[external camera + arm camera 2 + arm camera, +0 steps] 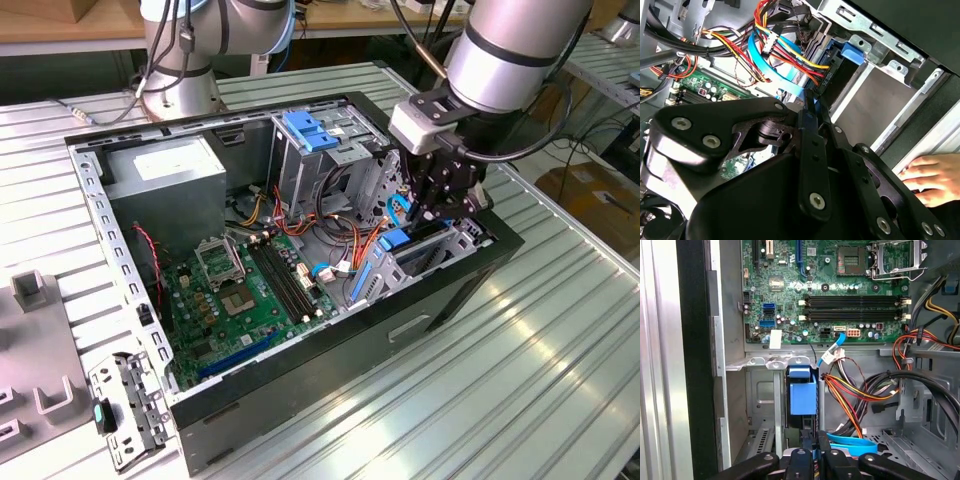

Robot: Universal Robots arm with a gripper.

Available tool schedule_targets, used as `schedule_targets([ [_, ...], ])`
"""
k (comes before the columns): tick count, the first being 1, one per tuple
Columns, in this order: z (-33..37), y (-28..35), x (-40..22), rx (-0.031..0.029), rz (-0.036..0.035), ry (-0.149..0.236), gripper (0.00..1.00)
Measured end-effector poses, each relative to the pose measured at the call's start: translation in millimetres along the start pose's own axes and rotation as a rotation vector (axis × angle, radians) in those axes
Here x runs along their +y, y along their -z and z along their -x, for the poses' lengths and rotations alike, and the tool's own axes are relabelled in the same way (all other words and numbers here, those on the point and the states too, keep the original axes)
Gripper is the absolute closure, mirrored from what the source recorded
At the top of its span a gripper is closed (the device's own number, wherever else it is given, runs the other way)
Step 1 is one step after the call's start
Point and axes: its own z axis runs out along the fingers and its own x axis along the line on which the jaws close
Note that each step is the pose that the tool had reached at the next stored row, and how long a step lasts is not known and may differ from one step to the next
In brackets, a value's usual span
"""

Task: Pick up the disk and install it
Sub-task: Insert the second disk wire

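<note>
Exterior view: one open computer case [300, 300] lies on a ribbed metal counter [560, 330]. One black gripper [437, 212] hangs at about 3 o'clock of the case, low over the drive bay.

Second wrist view: the gripper's [810, 100] flat black fingers [809, 145] are pressed together on a thin blue edge. One hand [927, 177] is out beyond the case rim.

First wrist view: one disk [802, 397] — blue plastic carrier — stands in the bay at 6 o'clock of the green motherboard [825, 290], the gripper [815, 440] pinching it.
</note>
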Motion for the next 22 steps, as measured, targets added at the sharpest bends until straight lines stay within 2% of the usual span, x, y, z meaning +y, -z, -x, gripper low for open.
schedule_targets([
  [2, -0.9, -2.6, 0.2, 0.0, 0.0, 0.0, 0.84],
  [8, -1.0, -3.1, 0.2, -0.0006, 0.0, 0.0, 0.84],
  [9, -1.1, -2.8, 0.2, -0.0007, 0.0, 0.0, 0.76],
  [12, -0.9, 4.6, -0.4, -0.0005, 0.0, 0.0, 0.76],
  [14, -0.8, 13.3, -1.1, -0.0004, 0.0, 0.0, 0.76],
  [16, -0.7, 17.3, -1.4, -0.0004, 0.0, 0.0, 0.76],
  [20, -0.7, 17.6, -1.5, -0.0004, 0.0, 0.0, 0.78],
  [21, -0.7, 17.6, -1.5, -0.0005, 0.0, 0.0, 0.89],
  [22, -0.7, 17.6, -1.5, -0.0005, 0.0, 0.0, 0.89],
])
